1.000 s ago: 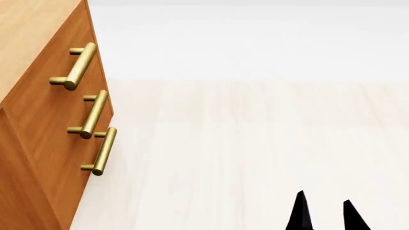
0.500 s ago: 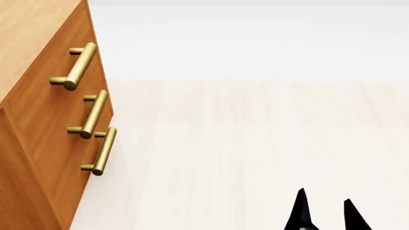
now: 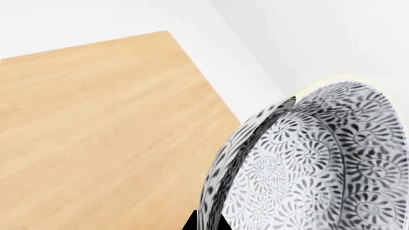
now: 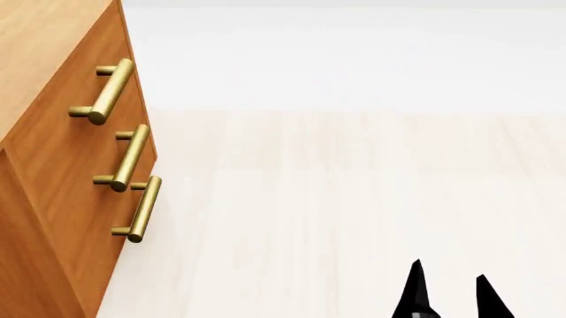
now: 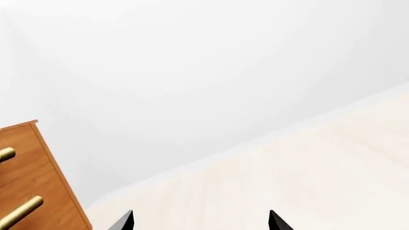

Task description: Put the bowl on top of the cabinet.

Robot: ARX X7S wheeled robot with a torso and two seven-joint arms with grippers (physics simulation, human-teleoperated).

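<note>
The left wrist view is showing what no other view does: the bowl (image 3: 307,163), tilted on edge, filling the near part of that picture just ahead of the left gripper (image 3: 204,224). The dark tips of both fingers are showing, one on each side of the bowl's wall, at the rim, so the left gripper appears to be pinching the bowl. Beyond the bowl, the cabinet (image 3: 102,134) is presenting its lighter wood top, spreading out beneath and ahead of the gripper, with white wall past its far edge. Whether the bowl is touching the top cannot be told.

The head view is missing the bowl and the left gripper altogether. It is showing the cabinet's front, off to the left of the right gripper (image 4: 449,291), with three brass handles (image 4: 108,91) stacked down it, and pale floor (image 4: 354,199) stretching ahead. The right gripper's two black fingertips are standing apart with floor showing between them, holding nothing.

The right wrist view is confirming this: its fingertips are spread wide over the pale floor, with a corner of the cabinet and parts of two handles off to one side, well apart from the gripper.

Compared with a second ago, the right gripper's tips in the head view are sitting very slightly higher; the cabinet is unchanged.
</note>
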